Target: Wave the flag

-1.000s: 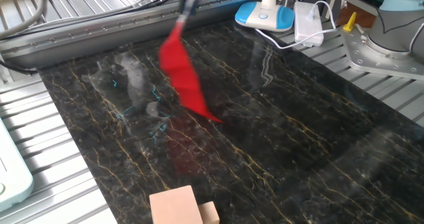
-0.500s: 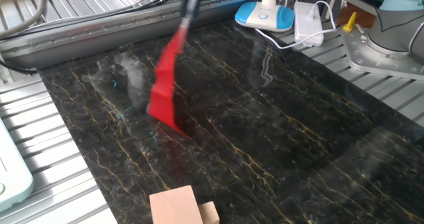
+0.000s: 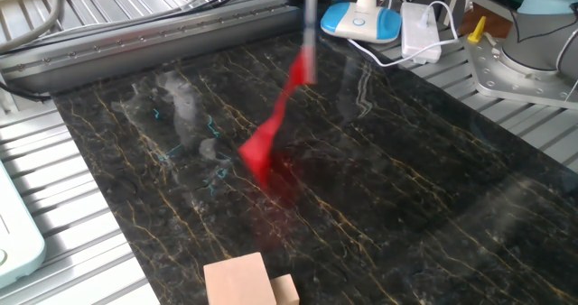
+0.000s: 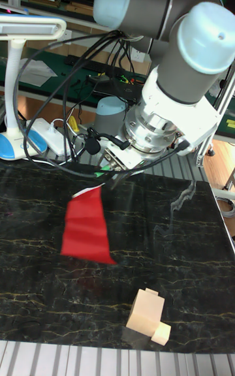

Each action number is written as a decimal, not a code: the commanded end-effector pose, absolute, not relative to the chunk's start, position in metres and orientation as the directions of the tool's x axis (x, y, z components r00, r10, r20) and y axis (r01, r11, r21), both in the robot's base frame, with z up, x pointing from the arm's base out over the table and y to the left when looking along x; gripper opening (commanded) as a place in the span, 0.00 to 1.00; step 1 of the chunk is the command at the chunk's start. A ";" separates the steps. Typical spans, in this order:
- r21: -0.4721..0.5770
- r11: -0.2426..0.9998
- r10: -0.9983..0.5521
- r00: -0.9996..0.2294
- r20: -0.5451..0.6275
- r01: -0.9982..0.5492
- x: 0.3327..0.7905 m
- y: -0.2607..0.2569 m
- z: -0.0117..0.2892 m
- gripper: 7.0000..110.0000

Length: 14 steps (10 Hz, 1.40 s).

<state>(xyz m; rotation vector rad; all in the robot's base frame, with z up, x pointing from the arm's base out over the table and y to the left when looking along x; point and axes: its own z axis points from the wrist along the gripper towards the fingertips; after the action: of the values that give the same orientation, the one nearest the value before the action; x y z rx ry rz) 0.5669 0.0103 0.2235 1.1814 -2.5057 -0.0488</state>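
Flag [image 3: 271,138] hangs above the dark tabletop [image 3: 406,206], stick rising to the gripper [image 4: 121,170] overhead, cloth trailing down. Gripper clenched on the stick, apparently; contact blurred.

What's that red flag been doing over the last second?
The flag swung to the right in the fixed view: its stick went from leaning left to almost upright, the cloth trailing low and left. It is held above the table throughout. The wooden blocks stayed put.

Raised views from roughly the same side, both over the dark marble table [image 3: 406,206].
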 end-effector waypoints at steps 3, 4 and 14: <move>0.063 0.657 -0.702 -0.580 0.413 -0.751 0.571 -0.019 0.225 0.00; 0.052 0.654 -0.700 -0.579 0.418 -0.754 0.573 -0.022 0.224 0.00; -0.231 0.498 -0.705 -0.545 0.454 -0.836 0.634 -0.092 0.235 0.00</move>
<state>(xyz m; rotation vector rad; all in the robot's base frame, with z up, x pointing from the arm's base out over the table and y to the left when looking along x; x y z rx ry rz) 0.6450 -0.1019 0.2424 1.3151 -2.3998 0.7256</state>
